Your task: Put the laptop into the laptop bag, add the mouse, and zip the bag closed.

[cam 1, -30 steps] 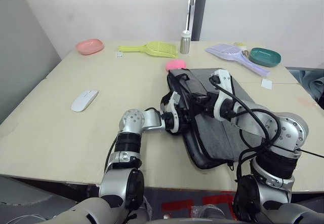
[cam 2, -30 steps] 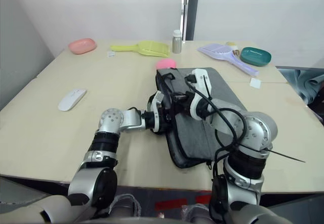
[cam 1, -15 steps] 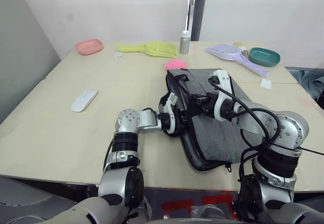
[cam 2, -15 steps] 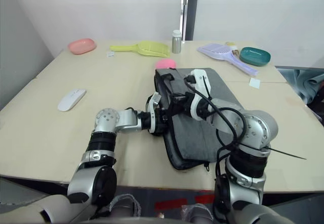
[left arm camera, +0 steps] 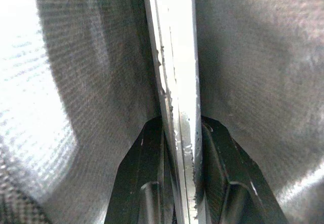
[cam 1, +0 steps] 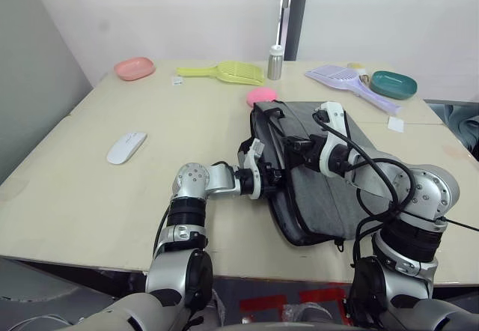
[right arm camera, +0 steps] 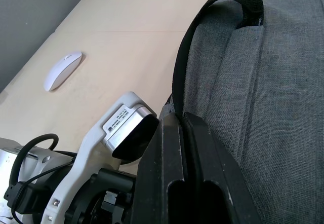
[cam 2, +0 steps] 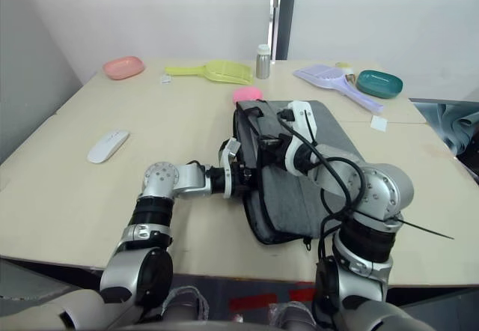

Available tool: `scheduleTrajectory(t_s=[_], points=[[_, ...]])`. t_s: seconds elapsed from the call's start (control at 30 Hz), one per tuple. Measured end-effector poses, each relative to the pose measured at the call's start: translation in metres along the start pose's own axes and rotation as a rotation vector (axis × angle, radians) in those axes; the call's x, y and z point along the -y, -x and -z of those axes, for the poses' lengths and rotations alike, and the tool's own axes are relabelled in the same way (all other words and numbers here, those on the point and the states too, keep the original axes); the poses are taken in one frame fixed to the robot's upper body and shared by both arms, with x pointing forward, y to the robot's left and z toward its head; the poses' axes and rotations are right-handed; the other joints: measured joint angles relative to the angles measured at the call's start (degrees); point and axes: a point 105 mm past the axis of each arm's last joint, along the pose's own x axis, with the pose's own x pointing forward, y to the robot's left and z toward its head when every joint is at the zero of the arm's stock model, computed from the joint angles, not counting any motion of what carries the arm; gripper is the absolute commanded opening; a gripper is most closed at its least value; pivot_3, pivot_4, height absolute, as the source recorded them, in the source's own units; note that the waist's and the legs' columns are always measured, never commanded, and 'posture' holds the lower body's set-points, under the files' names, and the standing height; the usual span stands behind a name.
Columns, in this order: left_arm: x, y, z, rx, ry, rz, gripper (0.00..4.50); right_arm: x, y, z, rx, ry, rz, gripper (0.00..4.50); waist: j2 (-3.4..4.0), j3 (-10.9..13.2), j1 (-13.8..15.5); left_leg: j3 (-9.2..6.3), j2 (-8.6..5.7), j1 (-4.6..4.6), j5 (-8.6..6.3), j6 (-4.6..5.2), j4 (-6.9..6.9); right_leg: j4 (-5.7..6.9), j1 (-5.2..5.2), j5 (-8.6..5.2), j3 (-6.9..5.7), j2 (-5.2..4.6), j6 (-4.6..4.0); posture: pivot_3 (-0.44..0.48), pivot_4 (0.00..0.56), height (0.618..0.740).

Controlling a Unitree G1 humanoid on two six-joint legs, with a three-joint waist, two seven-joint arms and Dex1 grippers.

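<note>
Both claws work at the laptop bag's [cam 1: 318, 189] open left edge: the left gripper [left arm camera: 178, 183] reaches inside with its fingers pinched on the laptop's [left arm camera: 174, 67] thin silver edge, and the right gripper [right arm camera: 185, 148] is closed on the bag's edge. Nearer the table's [cam 1: 90, 204] left edge lies the mouse [cam 1: 125, 147], well apart from the bag.

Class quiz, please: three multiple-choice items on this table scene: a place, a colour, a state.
1. The flat white oval mouse lies: A in a dish; B on the beige table, left of the grey fabric laptop bag; C on the floor.
2. The oval dish far right is: A teal; B yellow; C black.
3. The left tool is: A open; B shut on the thin silver laptop; C holding the mouse.
B, bare tabletop surrounds it; A, plainly teal; B, its fingers pinch the silver edge.
</note>
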Motion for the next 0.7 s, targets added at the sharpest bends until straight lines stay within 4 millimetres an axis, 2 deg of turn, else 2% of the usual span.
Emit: scheduleTrajectory(t_s=[0.27,0.43,0.53,0.7], points=[[-0.004,0.016,-0.006,0.013,0.013,-0.011,0.94,0.003,0.002,-0.001,-0.001,0.007,0.013,0.0,0.0,0.0,-0.1,0.0,0.0,0.0,0.0,0.0,-0.01,0.0,0.0,0.0,0.0,0.0,0.0,0.0,0.15,0.74],[-0.002,0.018,-0.005,0.008,0.005,-0.009,0.94,0.004,0.002,-0.001,-0.001,0.007,0.014,0.0,0.0,0.0,0.1,0.0,0.0,0.0,0.0,0.0,0.0,-0.01,0.0,0.0,-0.01,0.0,0.0,0.0,0.15,0.74],[-0.001,0.016,-0.004,0.004,0.01,-0.008,0.3,0.005,0.002,-0.001,-0.001,0.007,0.015,0.0,0.0,0.0,0.1,0.0,0.0,-0.01,0.0,0.0,0.0,-0.01,0.0,0.0,-0.01,0.0,0.0,0.0,0.15,0.74],[-0.001,0.011,0.0,-0.003,0.019,-0.001,0.25,0.008,0.002,-0.001,-0.002,0.006,0.031,0.0,0.0,0.0,0.2,-0.01,0.0,-0.03,0.0,0.0,-0.02,-0.04,0.0,0.0,-0.02,0.0,0.0,0.0,0.15,0.74]])
